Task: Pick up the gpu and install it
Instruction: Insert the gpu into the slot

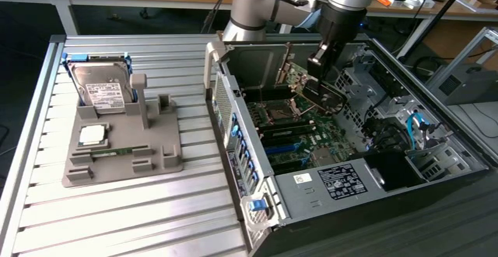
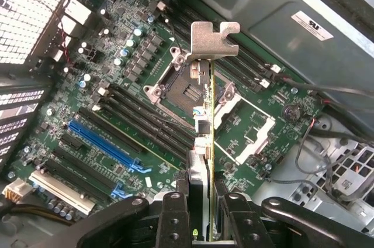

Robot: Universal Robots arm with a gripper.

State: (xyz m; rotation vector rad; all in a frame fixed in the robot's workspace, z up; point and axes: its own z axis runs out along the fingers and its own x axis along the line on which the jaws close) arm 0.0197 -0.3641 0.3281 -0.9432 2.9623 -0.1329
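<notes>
My gripper (image 2: 204,224) is shut on the gpu (image 2: 209,113), a thin green card seen edge-on between the two black fingers (image 2: 175,219). Its silvery end bracket (image 2: 214,38) points away from the wrist. In the exterior view the gripper (image 1: 321,76) hangs inside the open computer case (image 1: 233,134), with the gpu (image 1: 321,98) tilted just above the motherboard (image 1: 311,134) near the processor socket (image 1: 280,116). The card hovers apart from the board, over the socket area (image 2: 178,84), with the blue expansion slots (image 2: 105,143) off to one side.
A grey fixture (image 1: 167,158) on the slatted table at the exterior view's left holds a silver hard drive (image 1: 105,91), a processor chip (image 1: 93,134) and a narrow memory stick (image 1: 116,151). Case walls, drive cages and cables (image 1: 416,123) surround the board.
</notes>
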